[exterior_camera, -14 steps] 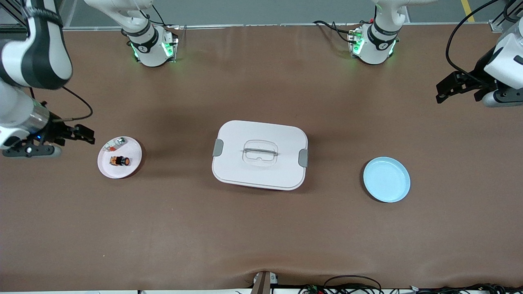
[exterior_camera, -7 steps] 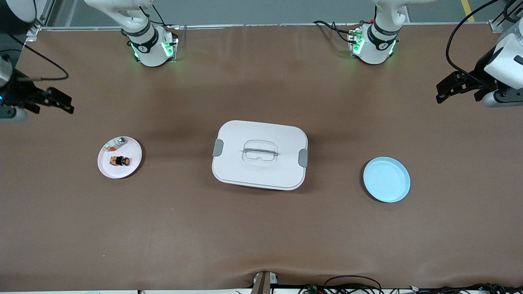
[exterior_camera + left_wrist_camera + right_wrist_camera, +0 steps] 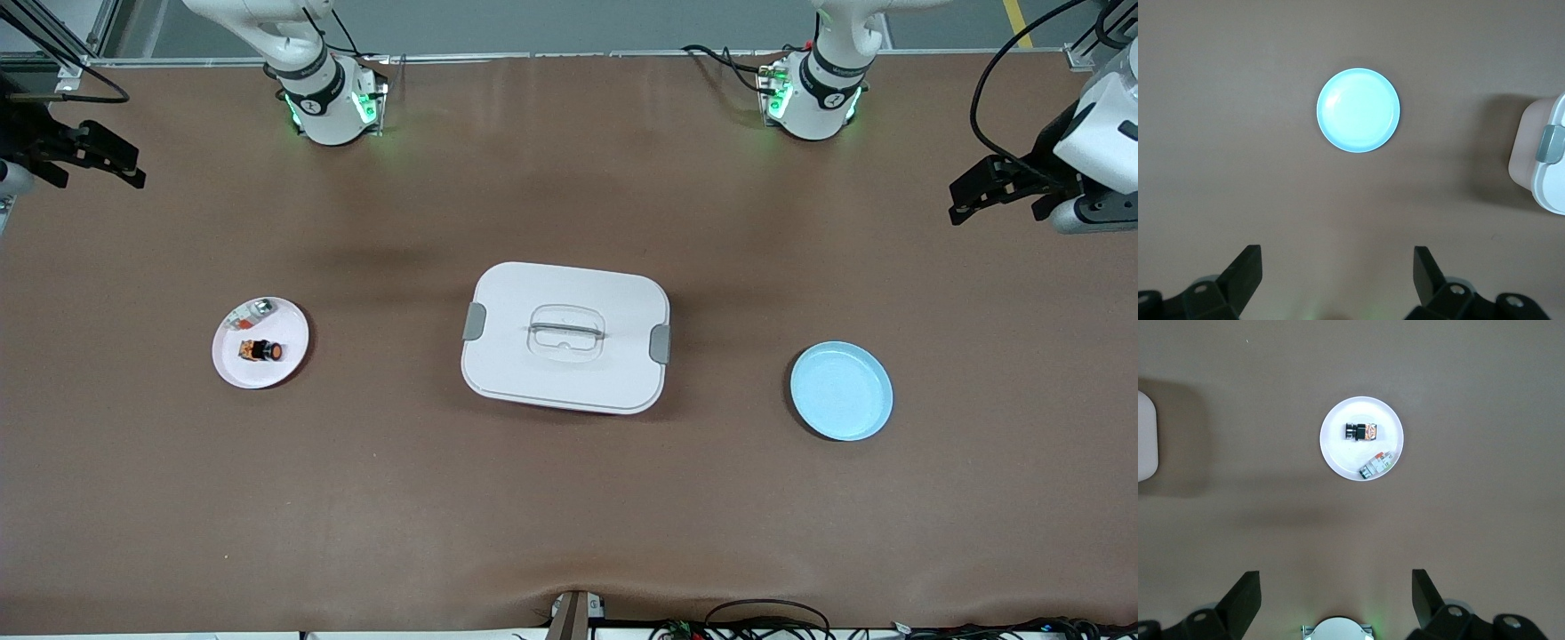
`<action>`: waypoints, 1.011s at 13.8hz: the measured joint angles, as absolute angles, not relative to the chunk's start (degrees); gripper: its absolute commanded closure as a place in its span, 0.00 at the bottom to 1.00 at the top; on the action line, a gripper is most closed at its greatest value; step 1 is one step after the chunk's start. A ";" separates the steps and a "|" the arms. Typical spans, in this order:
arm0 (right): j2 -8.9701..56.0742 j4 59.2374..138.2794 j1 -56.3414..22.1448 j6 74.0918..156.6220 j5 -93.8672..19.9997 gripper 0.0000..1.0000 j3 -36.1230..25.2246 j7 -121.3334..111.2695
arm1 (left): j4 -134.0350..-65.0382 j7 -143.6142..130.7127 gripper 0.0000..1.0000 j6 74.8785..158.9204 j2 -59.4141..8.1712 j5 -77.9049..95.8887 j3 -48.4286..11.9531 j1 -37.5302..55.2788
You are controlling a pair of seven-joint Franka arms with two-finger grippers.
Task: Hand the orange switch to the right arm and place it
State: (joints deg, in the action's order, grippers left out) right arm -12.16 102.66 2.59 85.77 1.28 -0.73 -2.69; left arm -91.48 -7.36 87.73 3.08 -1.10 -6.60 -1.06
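Observation:
The orange switch [image 3: 260, 351] lies on its side on a small white plate [image 3: 233, 369] toward the right arm's end of the table. It also shows in the right wrist view [image 3: 1361, 432], on the plate [image 3: 1338, 453]. My right gripper [image 3: 132, 167] is open and empty, high over the table's edge at the right arm's end, well apart from the plate. Its fingers [image 3: 1245, 593] stand wide apart. My left gripper [image 3: 954, 204] is open and empty, and waits over the left arm's end of the table.
A small silver-and-red flat piece [image 3: 253, 311] lies on the same plate. A white lidded box [image 3: 565, 338] with grey clips stands mid-table. A light blue plate [image 3: 841, 391] lies toward the left arm's end and shows in the left wrist view [image 3: 1358, 110].
My right gripper has drawn away from beside the white plate, up and toward the table's edge. The switch stays on the plate. The left arm has not moved.

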 measured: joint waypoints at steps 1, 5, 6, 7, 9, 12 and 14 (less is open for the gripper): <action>-12.16 102.50 2.59 85.25 1.27 0.00 -0.73 -2.69 | -91.48 -7.33 0.00 87.73 3.08 -1.10 -6.60 -1.06; -12.15 100.14 2.59 83.37 1.21 0.00 -0.77 -2.69 | -91.04 -7.21 0.00 87.73 3.08 -1.10 -6.60 -1.06; -12.15 99.47 2.59 82.65 1.15 0.00 -0.80 -2.69 | -90.75 -7.19 0.00 87.73 3.08 -1.10 -6.60 -1.06; -12.15 98.96 2.59 82.16 1.09 0.00 -0.82 -2.69 | -90.43 -7.19 0.00 87.73 3.08 -1.10 -6.60 -1.06; -12.09 98.36 2.59 82.00 1.04 0.00 -0.83 -2.69 | -90.05 -7.19 0.00 87.73 3.08 -1.10 -6.60 -1.06; -11.87 98.12 2.59 82.00 0.95 0.00 -0.83 -2.69 | -90.02 -7.19 0.00 87.73 3.08 -1.10 -6.60 -1.06; -11.59 98.10 2.59 82.07 0.94 0.00 -0.84 -2.69 | -90.01 -7.19 0.00 87.73 3.08 -1.10 -6.60 -1.06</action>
